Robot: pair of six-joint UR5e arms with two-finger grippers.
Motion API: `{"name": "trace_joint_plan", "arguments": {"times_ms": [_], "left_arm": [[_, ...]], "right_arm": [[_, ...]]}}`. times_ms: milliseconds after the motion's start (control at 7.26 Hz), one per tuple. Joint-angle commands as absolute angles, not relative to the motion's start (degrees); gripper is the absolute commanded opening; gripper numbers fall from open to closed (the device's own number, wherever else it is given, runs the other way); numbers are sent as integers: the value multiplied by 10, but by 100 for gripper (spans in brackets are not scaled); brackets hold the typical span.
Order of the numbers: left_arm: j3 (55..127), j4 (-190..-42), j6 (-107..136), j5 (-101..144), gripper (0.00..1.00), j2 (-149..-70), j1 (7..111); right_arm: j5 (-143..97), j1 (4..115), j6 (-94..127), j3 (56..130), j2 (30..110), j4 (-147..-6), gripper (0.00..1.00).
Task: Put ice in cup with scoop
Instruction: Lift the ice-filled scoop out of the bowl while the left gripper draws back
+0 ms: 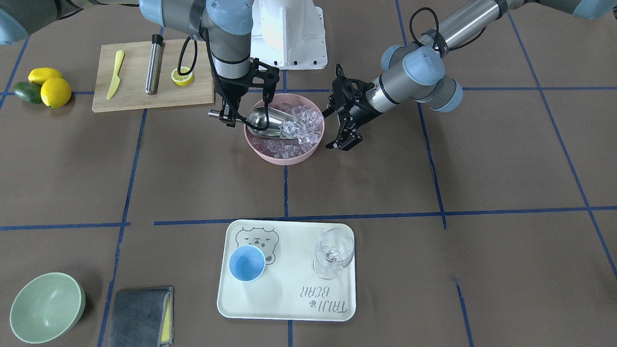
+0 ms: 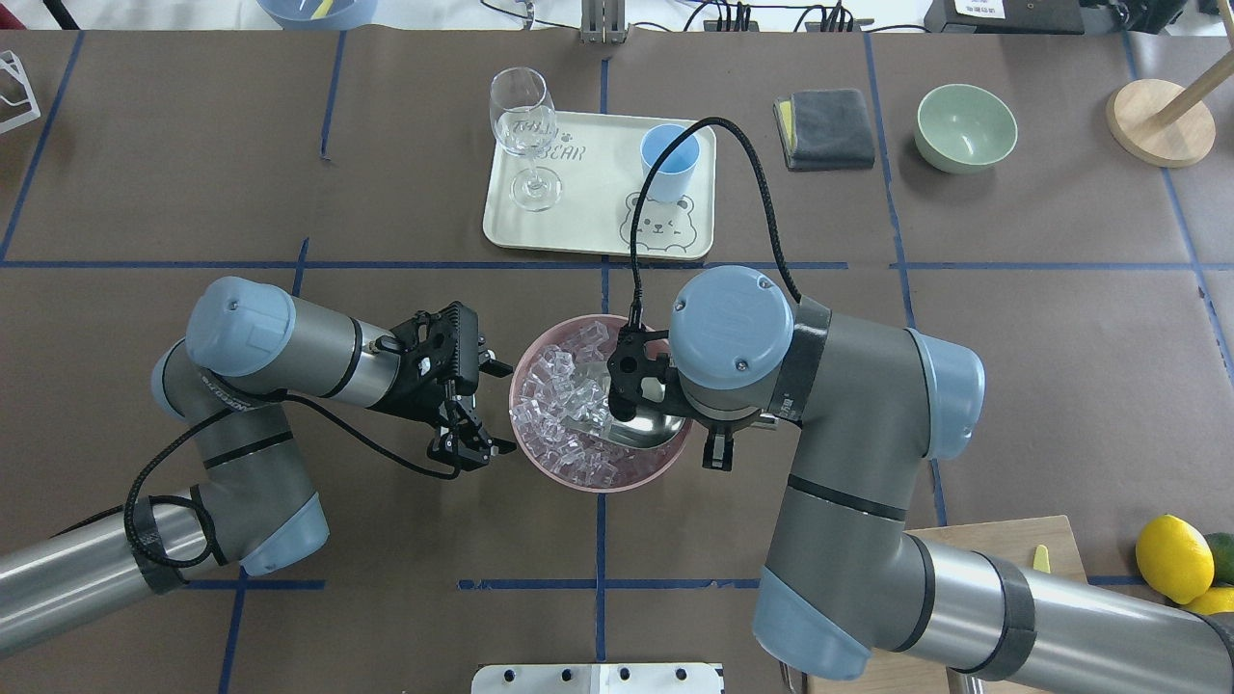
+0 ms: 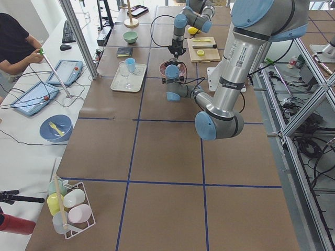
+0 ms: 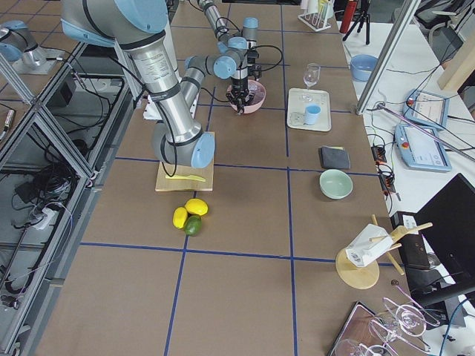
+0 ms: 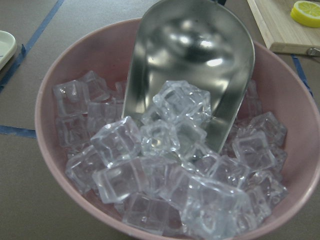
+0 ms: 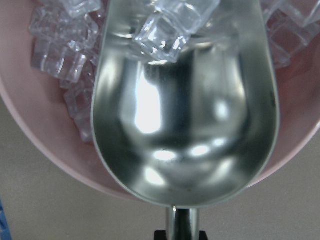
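The right gripper point(image 1: 228, 117) is clamped on the thin handle of the steel scoop point(image 1: 266, 120), just outside the rim of the pink bowl point(image 1: 284, 159) on the robot's right side. The handle sticks out over that rim. The scoop's trough lies inside the bowl, tilted down, with its open mouth pushed into the heap of ice cubes point(image 1: 302, 129).

In the left wrist view a few cubes sit on the front lip of the trough, while the back of the trough is bare and shiny. The rest of the ice fills the bowl around and ahead of the mouth, mostly on the half away from the right gripper.

The left gripper point(image 2: 496, 407) hangs just beside the bowl's opposite rim. Its fingers are spread wide and hold nothing, and it points at the bowl's wall without clearly touching it.

The light-blue cup point(image 1: 247, 262) stands upright on the cream bear tray point(image 1: 289, 308). It is well apart from the bowl, on the side away from the robot's base, and far from both grippers. Its inside looks bare.
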State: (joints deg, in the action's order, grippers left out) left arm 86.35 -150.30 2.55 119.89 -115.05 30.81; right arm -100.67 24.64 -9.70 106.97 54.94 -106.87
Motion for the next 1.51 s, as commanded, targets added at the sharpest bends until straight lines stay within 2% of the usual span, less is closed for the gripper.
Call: {"name": "trace_joint_plan", "arguments": {"times_ms": [0,551,1377], "left_arm": [[861,-1503,25,1199,100,-1150,309],[856,-1502,25,1182,100,-1150,310],[855,-1501,26,1182,100,-1150,315]], "right_arm": [[-1013,247,-96,1070,556,-1055,0],[-1057,271,-98,1071,558,-1039,0],[-1132,314,-97,1085,622,-921,0]]}}
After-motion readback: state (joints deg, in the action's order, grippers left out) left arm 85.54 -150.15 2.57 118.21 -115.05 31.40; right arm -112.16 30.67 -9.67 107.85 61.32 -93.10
